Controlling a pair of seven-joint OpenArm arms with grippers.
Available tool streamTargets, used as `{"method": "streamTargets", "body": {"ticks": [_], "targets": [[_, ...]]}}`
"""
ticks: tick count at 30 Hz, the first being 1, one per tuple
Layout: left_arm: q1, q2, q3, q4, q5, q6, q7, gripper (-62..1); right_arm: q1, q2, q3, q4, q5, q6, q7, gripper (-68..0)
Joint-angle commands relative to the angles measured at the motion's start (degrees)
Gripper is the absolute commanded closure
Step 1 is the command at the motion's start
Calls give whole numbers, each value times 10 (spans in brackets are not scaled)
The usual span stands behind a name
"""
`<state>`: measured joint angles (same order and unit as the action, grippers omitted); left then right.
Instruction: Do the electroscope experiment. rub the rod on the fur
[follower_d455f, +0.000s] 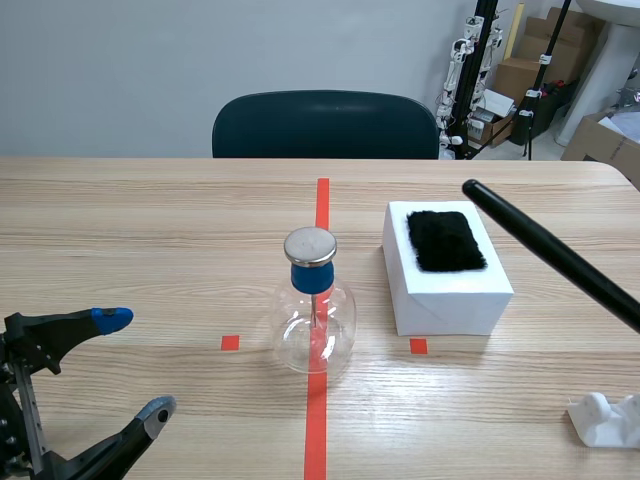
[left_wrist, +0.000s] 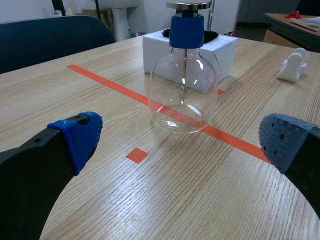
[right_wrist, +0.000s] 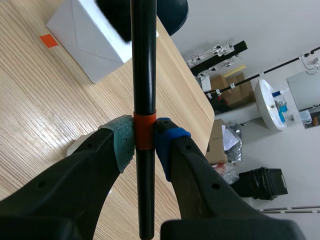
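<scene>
Nearest, the left jaws sit low over the tabletop (follower_d455f: 120, 230) at the robot's left side. They are spread wide with nothing between them, and the blue dotted pads (left_wrist: 80, 135) are well apart. A small white stand (follower_d455f: 605, 420) rests on the near right part of the tabletop, away from everything else.

Ahead of the left jaws, the electroscope (follower_d455f: 314, 320) stands upright on the long orange-red tape line. It is a clear round flask with a blue stopper (follower_d455f: 311, 277), a flat metal disc (follower_d455f: 310, 245) on top, and a thin stem hanging inside.

Just right of it and slightly farther off is a white box (follower_d455f: 450, 295). The black fur (follower_d455f: 446, 240) lies flat on the box's top face.

The right jaws pinch the black rod (follower_d455f: 550, 250) at its orange band (right_wrist: 144, 131), with one pad pressed on either side. The rod slants in from the right, above the tabletop. Its free end is near the box's far right corner, close beside the fur; contact with the fur cannot be confirmed.

Farthest off, a dark chair (follower_d455f: 325, 125) stands behind the far edge.
</scene>
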<state>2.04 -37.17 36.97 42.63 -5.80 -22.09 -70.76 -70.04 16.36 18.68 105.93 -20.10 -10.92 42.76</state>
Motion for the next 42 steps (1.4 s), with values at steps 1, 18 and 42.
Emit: {"method": "streamTargets", "body": {"ticks": [1, 18, 42], "targets": [[-1, 0, -2, 11, -4, 1, -10, -623, 1, 2, 5, 9, 9, -7, 5, 2], [-1, 0, -2, 11, -4, 1, -10, -623, 2, 2, 5, 9, 8, -7, 5, 2], [-1, 0, -2, 11, -4, 1, -10, -623, 19, 25, 52, 9, 41, -17, -17, 2]]}}
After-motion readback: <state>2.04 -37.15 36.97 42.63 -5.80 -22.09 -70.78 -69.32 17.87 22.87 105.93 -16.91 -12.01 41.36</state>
